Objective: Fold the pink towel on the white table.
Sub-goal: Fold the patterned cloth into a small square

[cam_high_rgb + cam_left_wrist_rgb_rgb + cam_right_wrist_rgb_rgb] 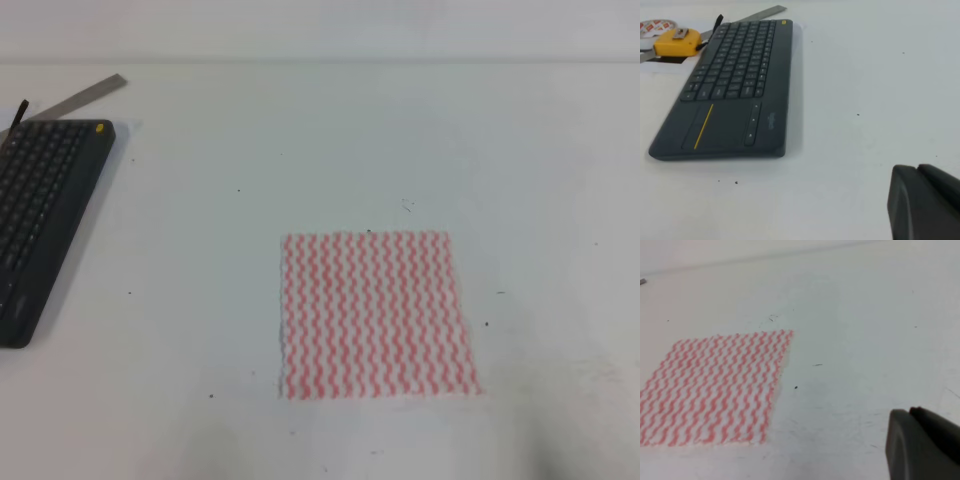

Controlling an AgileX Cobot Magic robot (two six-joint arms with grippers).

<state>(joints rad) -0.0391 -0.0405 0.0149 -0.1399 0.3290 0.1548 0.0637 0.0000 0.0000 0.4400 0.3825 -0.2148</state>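
The pink towel [375, 314] lies spread flat on the white table [300, 140], a little right of centre in the high view. It is a thin white cloth with pink wavy stripes, and it also fills the left of the right wrist view as the pink towel [715, 387]. Neither arm shows in the high view. Only a dark piece of the left gripper [925, 205] shows at the lower right corner of its wrist view, over bare table. A similar dark piece of the right gripper [922, 446] sits right of the towel, apart from it. Neither view shows how the jaws stand.
A dark grey keyboard [40, 215] lies along the table's left edge, seen close as the keyboard [732, 85] in the left wrist view. Behind it are a yellow tape measure [677, 41] and a metal ruler [85, 97]. The table bears small dark specks.
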